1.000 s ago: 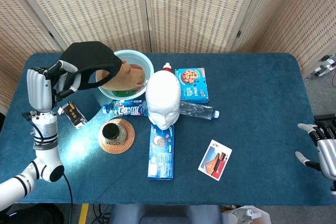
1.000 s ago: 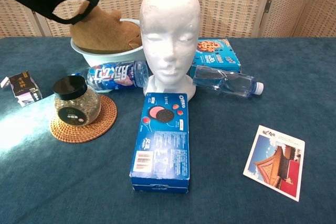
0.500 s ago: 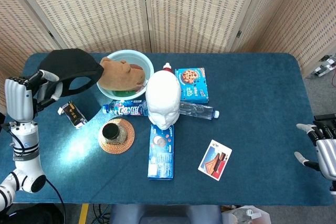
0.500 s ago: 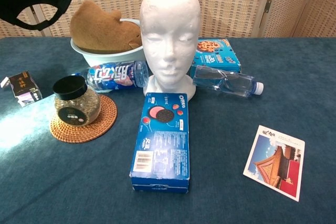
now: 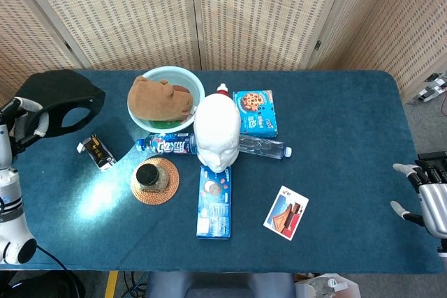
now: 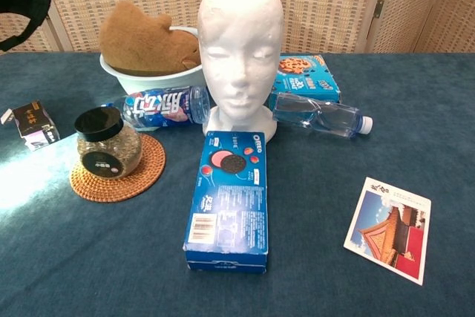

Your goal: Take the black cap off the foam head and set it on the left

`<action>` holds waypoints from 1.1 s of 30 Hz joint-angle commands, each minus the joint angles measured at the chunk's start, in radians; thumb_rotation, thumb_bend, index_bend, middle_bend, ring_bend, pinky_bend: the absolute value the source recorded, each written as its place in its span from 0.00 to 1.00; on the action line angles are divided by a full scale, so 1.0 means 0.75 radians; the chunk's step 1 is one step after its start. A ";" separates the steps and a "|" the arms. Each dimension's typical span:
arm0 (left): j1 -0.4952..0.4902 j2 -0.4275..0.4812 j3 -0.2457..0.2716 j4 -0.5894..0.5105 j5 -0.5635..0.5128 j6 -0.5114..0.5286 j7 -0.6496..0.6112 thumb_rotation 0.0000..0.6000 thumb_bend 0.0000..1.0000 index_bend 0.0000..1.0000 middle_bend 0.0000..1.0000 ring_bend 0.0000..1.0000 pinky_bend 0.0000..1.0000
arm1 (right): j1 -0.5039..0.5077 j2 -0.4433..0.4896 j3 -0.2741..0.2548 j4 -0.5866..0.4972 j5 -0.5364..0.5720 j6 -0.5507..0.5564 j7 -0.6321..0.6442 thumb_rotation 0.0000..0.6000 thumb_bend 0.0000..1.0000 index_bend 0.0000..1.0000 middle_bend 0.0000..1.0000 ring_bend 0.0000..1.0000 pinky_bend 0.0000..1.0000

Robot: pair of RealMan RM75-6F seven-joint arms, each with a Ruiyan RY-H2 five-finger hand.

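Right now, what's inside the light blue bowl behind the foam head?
A brown plush toy fills most of the bowl, slumped inside its front rim. A bit of green shows beneath it in the head view; the bowl's bare inside shows behind the toy.

I have the foam head (image 5: 216, 132) near the table (image 5: 335, 144) centre. At its 6 o'clock lies a cookie box (image 5: 214, 201); at 1 o'clock, a second box (image 5: 254, 112). A water bottle (image 5: 263, 149) lies at its 3 o'clock, another bottle (image 5: 165, 144) at 9. The bowl (image 5: 183, 86) holding a plush toy (image 5: 160, 98) sits at 10 o'clock. The jar (image 5: 148, 175) stands on a coaster (image 5: 166, 190) at 8 o'clock. A card (image 5: 286, 213) lies at 4 o'clock.
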 commanded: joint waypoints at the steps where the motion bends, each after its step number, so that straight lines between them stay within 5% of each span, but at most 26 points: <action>1: 0.018 0.012 -0.002 0.017 -0.017 -0.001 -0.019 1.00 0.34 0.65 1.00 1.00 1.00 | 0.003 -0.001 0.000 -0.001 0.000 -0.003 -0.001 1.00 0.18 0.28 0.31 0.16 0.22; 15: 0.069 -0.043 0.056 0.200 -0.046 -0.054 -0.068 1.00 0.34 0.65 1.00 1.00 1.00 | 0.007 -0.004 -0.004 0.000 0.002 -0.012 -0.007 1.00 0.18 0.28 0.31 0.16 0.22; 33: 0.146 -0.270 0.199 0.597 -0.003 -0.087 -0.221 1.00 0.34 0.65 1.00 1.00 1.00 | 0.013 -0.004 -0.010 -0.014 -0.001 -0.022 -0.022 1.00 0.18 0.28 0.31 0.16 0.22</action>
